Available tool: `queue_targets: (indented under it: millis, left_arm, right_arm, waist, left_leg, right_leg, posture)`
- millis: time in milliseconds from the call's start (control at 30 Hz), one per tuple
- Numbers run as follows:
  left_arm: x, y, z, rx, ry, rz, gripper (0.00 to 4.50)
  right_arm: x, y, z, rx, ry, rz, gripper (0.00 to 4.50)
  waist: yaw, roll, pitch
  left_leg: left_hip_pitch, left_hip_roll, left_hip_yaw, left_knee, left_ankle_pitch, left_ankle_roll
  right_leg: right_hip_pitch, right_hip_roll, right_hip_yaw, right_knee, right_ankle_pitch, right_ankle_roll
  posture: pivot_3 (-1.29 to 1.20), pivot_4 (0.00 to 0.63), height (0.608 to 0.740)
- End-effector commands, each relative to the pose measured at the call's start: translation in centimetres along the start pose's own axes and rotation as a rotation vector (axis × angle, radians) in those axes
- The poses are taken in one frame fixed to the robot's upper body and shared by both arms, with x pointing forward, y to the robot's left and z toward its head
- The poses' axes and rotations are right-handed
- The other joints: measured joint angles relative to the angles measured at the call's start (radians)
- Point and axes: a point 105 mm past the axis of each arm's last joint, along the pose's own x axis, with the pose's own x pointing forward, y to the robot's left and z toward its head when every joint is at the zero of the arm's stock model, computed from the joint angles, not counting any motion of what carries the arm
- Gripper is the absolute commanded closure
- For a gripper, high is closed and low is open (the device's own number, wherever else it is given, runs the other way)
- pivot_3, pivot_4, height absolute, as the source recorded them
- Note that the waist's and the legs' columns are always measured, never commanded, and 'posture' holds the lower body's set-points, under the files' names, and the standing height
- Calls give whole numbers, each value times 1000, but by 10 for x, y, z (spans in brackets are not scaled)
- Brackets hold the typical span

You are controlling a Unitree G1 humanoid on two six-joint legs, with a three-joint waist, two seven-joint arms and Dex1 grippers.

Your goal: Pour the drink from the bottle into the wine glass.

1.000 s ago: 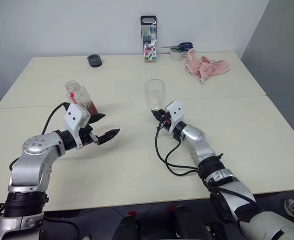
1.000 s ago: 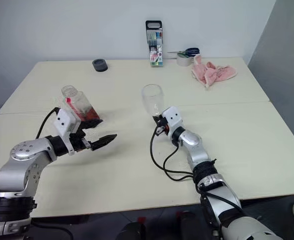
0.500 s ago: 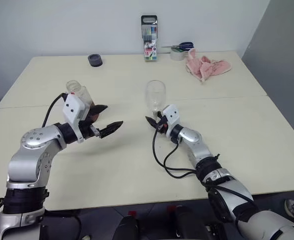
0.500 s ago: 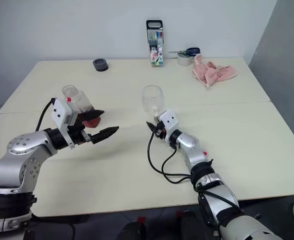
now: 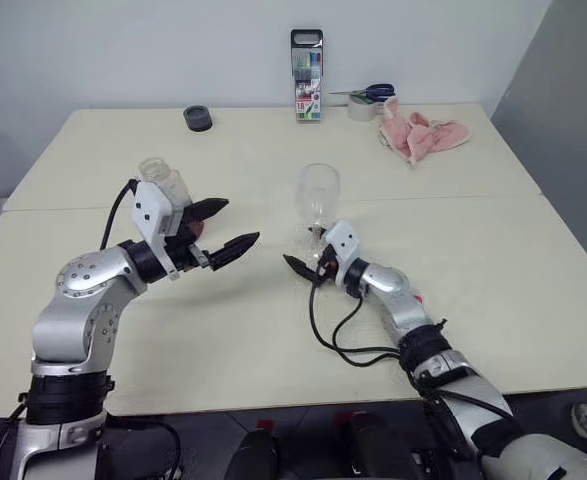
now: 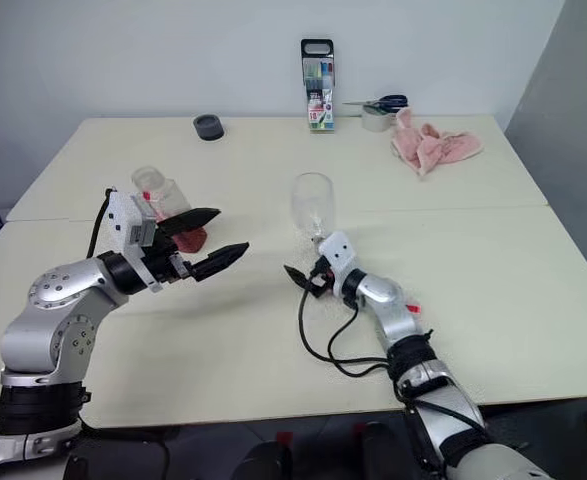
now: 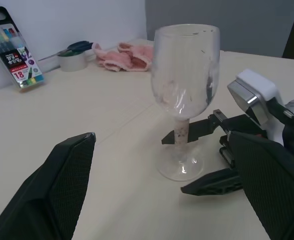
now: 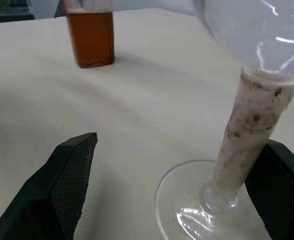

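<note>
The bottle [image 6: 163, 205] stands upright on the table [image 6: 493, 270], on the robot's left side, partly hidden behind the left arm, with a small pool of reddish-brown drink [image 8: 91, 42] in its lower part and, as far as can be told, no cap on its wide neck. Being thin clear plastic and mostly empty, it will likely be light and easy to tip or nudge, and its walls may give under a hard squeeze; the squarish body, taken across two flat sides around the middle, looks the safest place to hold it. The left gripper [image 6: 208, 240] hangs just in front of the bottle with its fingers spread wide and nothing between them, pointing toward the glass. The wine glass [image 5: 316, 195] stands upright and empty near the table's middle, well apart from the bottle; it is stiff, slick and breakable, top-heavy on a narrow stem [image 8: 249, 137] that looks coated or speckled. The right gripper [image 5: 301, 262] sits low beside the foot, fingers standing apart on either side of the stem without pinching it.
</note>
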Motion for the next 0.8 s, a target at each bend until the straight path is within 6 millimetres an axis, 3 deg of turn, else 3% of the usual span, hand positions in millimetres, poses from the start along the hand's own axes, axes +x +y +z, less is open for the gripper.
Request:
queue_targets:
  millis: [33, 200, 367, 500, 567, 600, 700, 800]
  left_arm:
    - [-6, -1, 8, 12, -32, 53, 0]
    - [-19, -4, -20, -30, 32, 126, 0]
    - [-41, 12, -53, -93, 68, 344, 0]
    - [-58, 27, -75, -21, 141, 484, 0]
    - [-60, 25, -82, 66, 203, 454, 0]
    - [-47, 18, -74, 95, 181, 397, 0]
    - [-3, -17, -51, 79, 75, 225, 0]
    - [6, -20, -53, 71, 60, 212, 0]
  right_arm:
    - [-12, 7, 21, -49, -22, 64, 16]
    - [-43, 21, 23, -103, 59, 149, 16]
    - [-67, 36, 35, -73, 78, 203, 16]
    - [-70, 39, 43, -58, 59, 176, 16]
    - [-62, 20, 38, -113, 94, 31, 16]
    - [-61, 0, 38, -26, 82, -107, 16]
    - [-72, -18, 33, -30, 104, -210, 16]
    - [-81, -23, 38, -11, 96, -265, 16]
  waist:
    - [1, 0, 0]
    - [3, 0, 0]
    - [7, 0, 0]
    - [10, 0, 0]
    - [11, -1, 0]
    - [14, -1, 0]
    - [44, -1, 1]
    - [59, -2, 0]
  left_leg:
    - [0, 0, 0, 0, 0, 0]
    - [0, 0, 0, 0, 0, 0]
    - [0, 0, -1, 1, 0, 0]
    - [0, 0, -2, 1, 0, 0]
    - [0, 0, -2, 1, 0, 0]
    - [0, 0, -2, 0, 0, 0]
    - [-1, -1, -1, 1, 0, 0]
    - [-3, -2, -2, 2, 0, -1]
  right_leg:
    - [0, 0, 0, 0, 0, 0]
    - [0, 0, 0, 0, 0, 0]
    - [0, 0, -1, 0, 0, 0]
    - [0, 0, -1, 0, 0, 0]
    - [0, 0, -2, 0, 0, 0]
    - [0, 1, -2, -1, 0, 0]
    - [0, -1, -1, -1, 0, 0]
    - [1, -4, -2, -2, 0, 1]
  posture:
    - [0, 150, 740]
    - [0, 150, 740]
    - [0, 150, 740]
    - [0, 150, 740]
    - [0, 150, 740]
    - [0, 150, 740]
    - [0, 150, 740]
    - [0, 150, 740]
